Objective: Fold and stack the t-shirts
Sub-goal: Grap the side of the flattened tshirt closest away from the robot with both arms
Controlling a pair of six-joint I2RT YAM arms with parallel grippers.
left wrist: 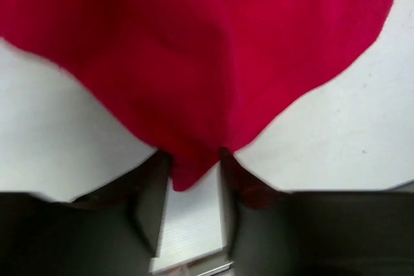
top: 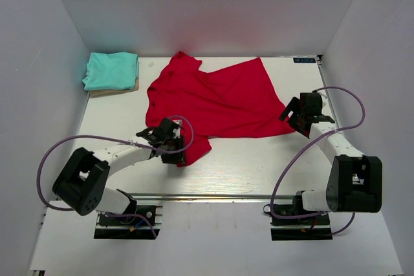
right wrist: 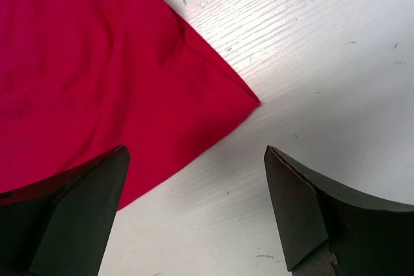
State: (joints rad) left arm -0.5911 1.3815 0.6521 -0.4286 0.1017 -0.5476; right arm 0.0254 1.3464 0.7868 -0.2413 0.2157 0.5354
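The red t-shirt (top: 213, 101) lies spread and rumpled across the middle of the table. The teal t-shirt (top: 111, 70) sits folded at the far left corner. My left gripper (top: 171, 141) is over the red shirt's near left corner. In the left wrist view the left gripper (left wrist: 194, 159) has its jaws narrowly apart, and a tip of red cloth (left wrist: 187, 95) lies between the fingertips. My right gripper (top: 299, 116) is wide open and empty at the shirt's near right corner. In the right wrist view that gripper (right wrist: 194, 159) hovers with its left finger over the red cloth and its right over bare table.
White walls close in the table on the left, back and right. A tan cloth edge (top: 116, 90) shows under the teal shirt. Purple cables (top: 77, 139) loop from both arms. The arm bases stand at the near edge.
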